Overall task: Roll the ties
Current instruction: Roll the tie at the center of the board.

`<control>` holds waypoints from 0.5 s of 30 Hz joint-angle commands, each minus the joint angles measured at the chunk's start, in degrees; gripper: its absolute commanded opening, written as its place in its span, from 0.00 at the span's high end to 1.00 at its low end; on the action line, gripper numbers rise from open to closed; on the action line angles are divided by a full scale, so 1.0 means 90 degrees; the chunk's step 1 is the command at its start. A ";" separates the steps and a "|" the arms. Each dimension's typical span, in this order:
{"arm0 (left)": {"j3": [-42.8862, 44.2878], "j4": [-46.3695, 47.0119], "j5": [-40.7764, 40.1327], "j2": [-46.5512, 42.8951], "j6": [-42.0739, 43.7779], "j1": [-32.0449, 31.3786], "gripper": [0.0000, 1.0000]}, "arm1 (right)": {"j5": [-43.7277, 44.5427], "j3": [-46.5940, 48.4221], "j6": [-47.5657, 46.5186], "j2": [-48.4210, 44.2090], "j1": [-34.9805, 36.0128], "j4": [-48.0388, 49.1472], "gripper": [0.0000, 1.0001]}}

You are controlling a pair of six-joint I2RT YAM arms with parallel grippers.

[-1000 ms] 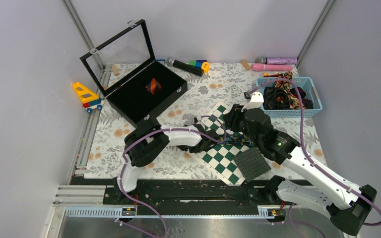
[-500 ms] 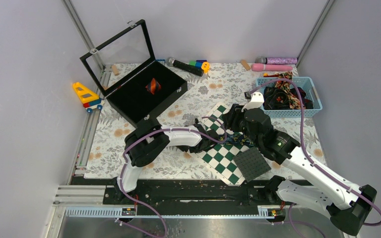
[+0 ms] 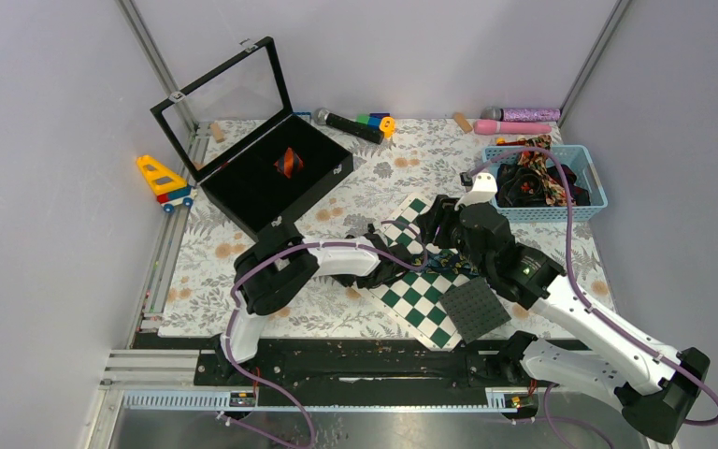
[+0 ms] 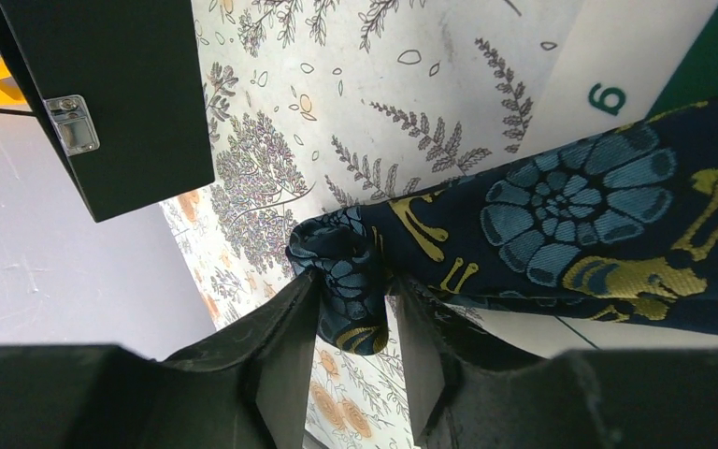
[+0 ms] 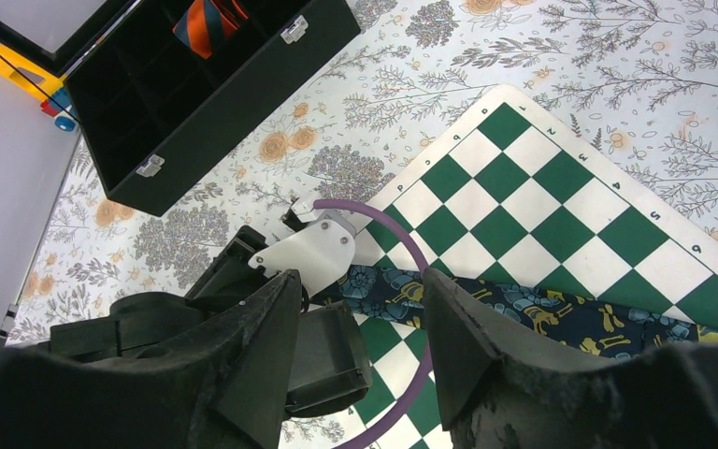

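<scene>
Grey dotted mat, nearest the arm bases, lay on a corner of the green-and-white chequered board. Navy tie, blue and gold flowers, lay stretched across the board, its end rolled into a small coil at the board's left edge, over the flowered cloth. Left gripper: fingers partly apart, one either side of the coil and close against it; whether they pinched it could not be told. Right gripper: fingers wide apart, empty, hovering above the board. Beyond, left: open black case containing one rolled striped tie. Beyond, right: blue basket with a heap of ties. Farthest: microphone.
</scene>
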 commanded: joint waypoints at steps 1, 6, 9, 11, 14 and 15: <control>0.0120 0.0415 0.0503 -0.0212 -0.0082 -0.0041 0.61 | 0.0184 0.0287 0.0050 0.0002 -0.0039 -0.0021 0.42; 0.0245 0.0398 0.0587 -0.0239 -0.0016 -0.0041 0.60 | 0.0204 0.0256 0.0028 -0.0018 -0.0041 -0.0029 0.41; 0.0298 0.0400 0.0648 -0.0282 -0.0022 -0.0041 0.60 | 0.0211 0.0214 0.0032 -0.0068 -0.0036 -0.0031 0.41; 0.0321 0.0396 0.0652 -0.0321 -0.0033 -0.0041 0.60 | 0.0218 0.0214 0.0021 -0.0109 -0.0044 -0.0028 0.41; 0.0326 0.0395 0.0671 -0.0352 -0.0075 -0.0041 0.58 | 0.0238 0.0326 0.0001 -0.0210 -0.0034 -0.0112 0.41; 0.0331 0.0395 0.0685 -0.0361 -0.0080 -0.0041 0.57 | 0.0242 0.0362 -0.0018 -0.0242 -0.0039 -0.0123 0.41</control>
